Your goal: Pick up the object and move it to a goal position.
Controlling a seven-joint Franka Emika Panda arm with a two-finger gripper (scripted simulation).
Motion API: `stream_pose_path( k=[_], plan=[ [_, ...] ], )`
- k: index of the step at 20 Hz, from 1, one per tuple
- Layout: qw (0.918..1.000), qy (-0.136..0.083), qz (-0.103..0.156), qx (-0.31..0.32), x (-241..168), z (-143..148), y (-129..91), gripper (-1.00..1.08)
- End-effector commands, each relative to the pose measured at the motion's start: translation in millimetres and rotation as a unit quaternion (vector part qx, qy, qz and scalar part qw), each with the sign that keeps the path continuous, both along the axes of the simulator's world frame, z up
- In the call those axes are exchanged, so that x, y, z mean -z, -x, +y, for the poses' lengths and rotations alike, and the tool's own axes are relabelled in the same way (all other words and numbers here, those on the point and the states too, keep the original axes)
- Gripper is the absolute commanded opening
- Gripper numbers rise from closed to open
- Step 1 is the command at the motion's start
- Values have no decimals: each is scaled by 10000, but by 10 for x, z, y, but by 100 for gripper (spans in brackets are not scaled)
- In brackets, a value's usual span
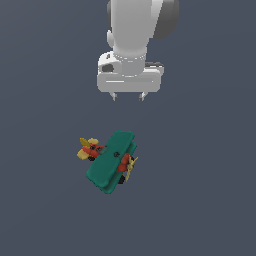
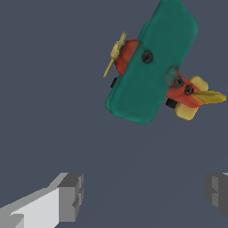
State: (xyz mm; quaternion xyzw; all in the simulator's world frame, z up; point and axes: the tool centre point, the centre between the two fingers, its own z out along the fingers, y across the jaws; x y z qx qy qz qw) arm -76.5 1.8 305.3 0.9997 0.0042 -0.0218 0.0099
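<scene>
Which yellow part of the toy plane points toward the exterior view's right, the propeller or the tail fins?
The propeller. It sits at the nose of the toy plane, beside the green wings; the tail fins lie at the opposite end, toward that view's left.

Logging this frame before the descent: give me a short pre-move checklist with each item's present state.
1. Hand open: ok, fingers apart in the wrist view.
2. Hand empty: ok.
3. Biplane free on the floor, untouched: ok.
4. Hand over the biplane: not ok, it is off to one side in both views.
5. Fingers in line with the fuselage: cannot tell.
6. Goal position visible: not ok, no marker shows.
</scene>
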Motion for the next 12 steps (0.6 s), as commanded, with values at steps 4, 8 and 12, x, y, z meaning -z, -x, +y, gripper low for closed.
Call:
stream_pose_path(
  k=[4, 8, 12],
  plan=[
    [10000, 0, -5, -12, -11, 27, -4, 28],
    [10000, -8, -38, -49, -57, 113, -16, 28],
    [9999, -27, -99, -68, -109, 157, -26, 28]
  ],
)
